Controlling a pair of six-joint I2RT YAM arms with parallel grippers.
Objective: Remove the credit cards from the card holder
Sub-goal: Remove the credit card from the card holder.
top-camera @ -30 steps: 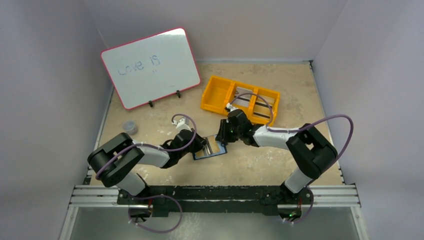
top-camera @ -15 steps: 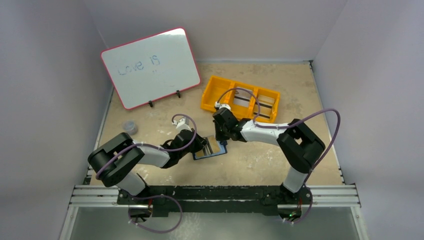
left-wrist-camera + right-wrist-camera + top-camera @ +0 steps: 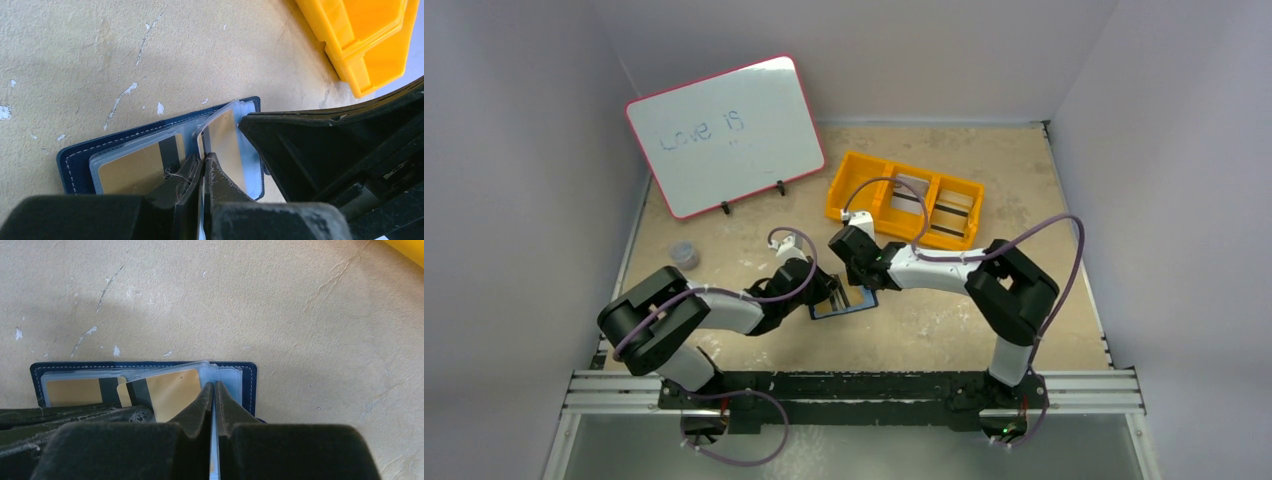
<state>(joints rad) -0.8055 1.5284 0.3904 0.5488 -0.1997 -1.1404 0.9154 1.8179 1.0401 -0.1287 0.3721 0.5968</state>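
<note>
The navy card holder (image 3: 860,303) lies open on the table between both arms. In the left wrist view its blue cover (image 3: 75,155) shows, with a tan credit card with a dark stripe (image 3: 135,170) in a see-through pocket and a second card (image 3: 226,145) in a raised pocket leaf. My left gripper (image 3: 203,161) is shut on the thin edge of that leaf. The right wrist view shows the holder (image 3: 247,377), a striped card (image 3: 167,390) and another card (image 3: 80,391). My right gripper (image 3: 214,388) is shut on a thin pale-blue pocket leaf standing on edge. Whether a card lies inside that leaf is hidden.
An orange three-compartment tray (image 3: 852,188) stands behind the holder with cards lying in it; its corner shows in the left wrist view (image 3: 370,45). A pink-framed whiteboard (image 3: 729,135) leans at the back left. A small grey cap (image 3: 685,254) sits at the left.
My right arm has shifted slightly left at the holder and its jaws have closed on a pocket leaf. The left gripper has stayed shut in place.
</note>
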